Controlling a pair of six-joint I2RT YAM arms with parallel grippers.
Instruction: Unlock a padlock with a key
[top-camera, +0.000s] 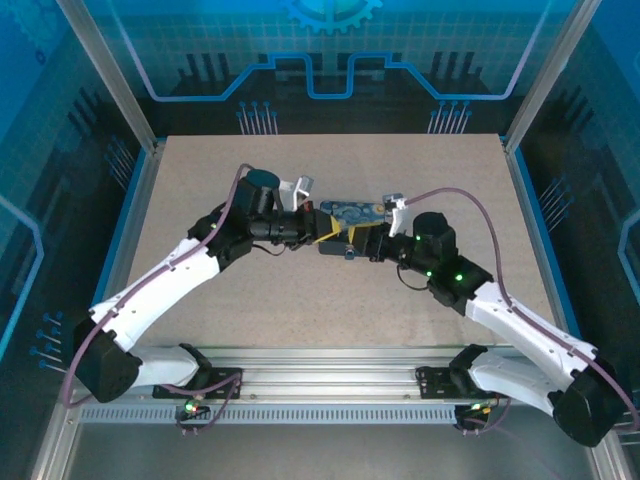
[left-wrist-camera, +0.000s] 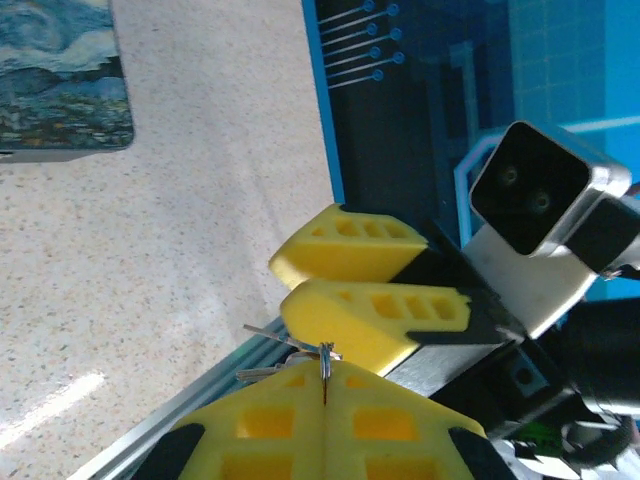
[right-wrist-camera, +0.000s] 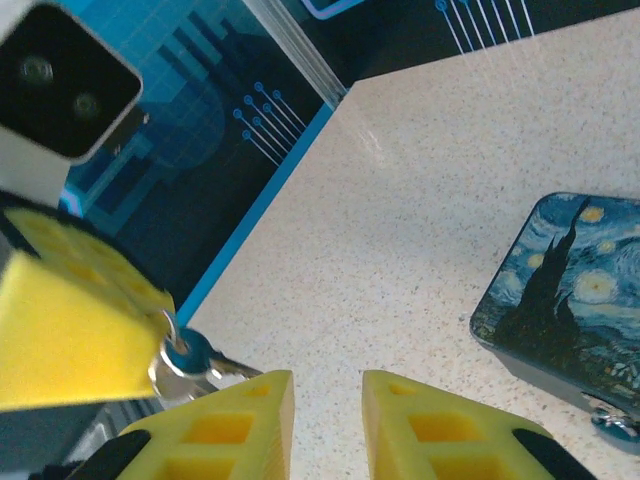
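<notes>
**Key ring pinched on my left, right fingers parted beside it**

My left fingers (left-wrist-camera: 270, 425) are pressed together on the key (left-wrist-camera: 325, 358) ring. It is a thin silvery metal ring, seen edge-on, that stands up out of the seam between my two yellow pads. The slim keys on it stick out to one side. I hold it in the air above the speckled surface (left-wrist-camera: 150, 260), not resting on it.

My right fingers (right-wrist-camera: 235, 425) stand a narrow way apart with nothing between them. Their tips sit just beside the key and close to my left pads. I cannot tell whether they touch the metal.

Seen from above, my two arms meet near the middle of the surface, tips facing each other. The tin (right-wrist-camera: 565, 290) painted with a night sky lies flat on the surface just behind that meeting point, apart from both pairs of fingers.
</notes>
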